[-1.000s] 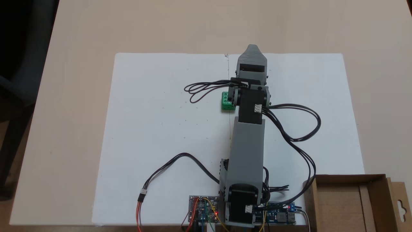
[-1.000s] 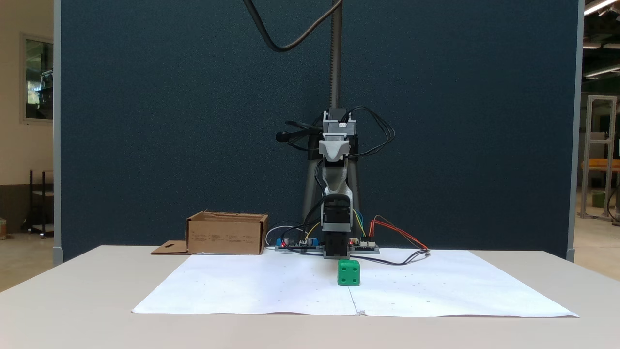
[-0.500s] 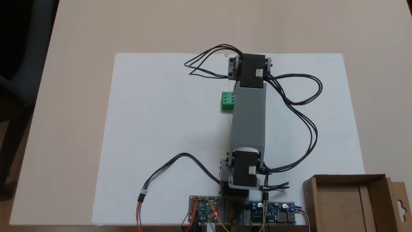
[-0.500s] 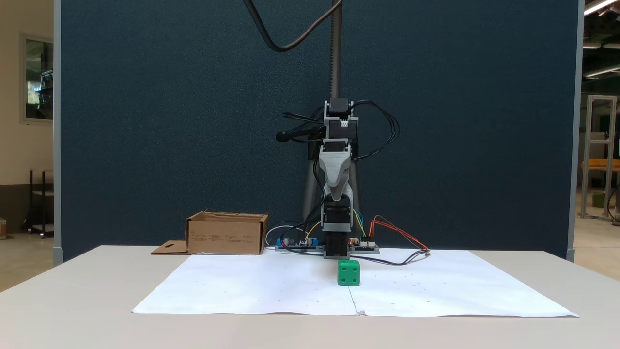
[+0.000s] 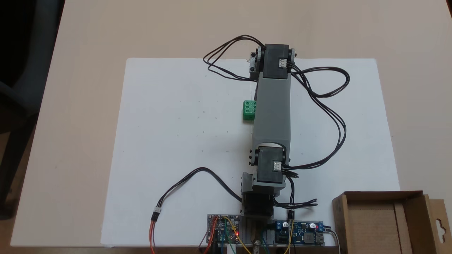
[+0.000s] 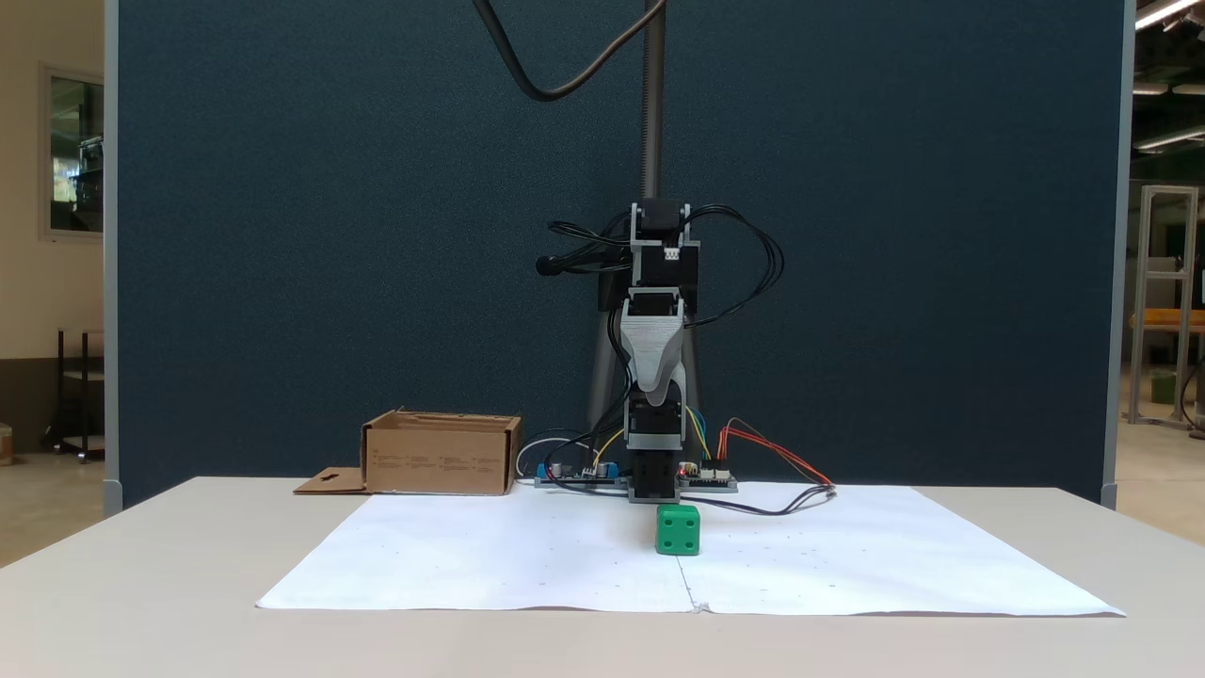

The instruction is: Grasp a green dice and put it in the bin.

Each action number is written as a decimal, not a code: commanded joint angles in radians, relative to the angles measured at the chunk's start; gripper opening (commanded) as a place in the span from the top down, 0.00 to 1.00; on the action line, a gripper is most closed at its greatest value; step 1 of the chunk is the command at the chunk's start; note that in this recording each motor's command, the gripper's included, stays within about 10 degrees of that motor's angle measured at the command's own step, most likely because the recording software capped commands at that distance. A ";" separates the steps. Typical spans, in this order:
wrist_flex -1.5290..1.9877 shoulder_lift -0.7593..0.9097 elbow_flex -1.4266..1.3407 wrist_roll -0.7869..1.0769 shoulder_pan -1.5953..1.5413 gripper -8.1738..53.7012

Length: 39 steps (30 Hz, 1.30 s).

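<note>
The gripper (image 6: 656,391) is seen in a fixed view from the front, hanging point-down from the wrist, well above the table. Its grey tapering jaw faces the camera, and any second jaw lies behind it, so whether the claw is wide or narrow cannot be told. Nothing is seen held in it.

Below the claw and slightly to its right in that view, the green dice (image 6: 678,529) rests on the white paper sheet (image 6: 471,556) (four dark pips are made out on its front face). In the fixed view from above, the green dice (image 5: 249,110) is found just beside the left edge of the grey arm link (image 5: 272,106), which is stretched over the paper and partly covers the die's right side. The paper sheet (image 5: 169,123) is laid flat on the pale table (image 5: 88,35).

Black cables (image 5: 332,106) are looped out to either side of the arm. Circuit boards (image 5: 224,227) with coloured wires are set at the arm's base.

The bin (image 5: 379,220) is placed at the lower right corner in the view from above, open upward, its flap with the hang-hole cutout turned to the right; it is well apart from the dice. From the front, the bin (image 6: 441,454) is seen left of the arm's base, before a dark blue panel (image 6: 329,235)
</note>
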<state>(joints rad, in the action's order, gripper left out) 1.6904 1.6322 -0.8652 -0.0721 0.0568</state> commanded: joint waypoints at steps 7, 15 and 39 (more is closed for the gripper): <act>0.058 0.018 -0.028 -0.089 -0.048 0.17; -0.005 0.017 -0.115 -0.089 -0.074 0.17; -0.198 0.017 -0.304 -0.078 -0.109 0.17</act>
<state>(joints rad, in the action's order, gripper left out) 1.4972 1.6322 -1.1704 -0.1089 -0.0230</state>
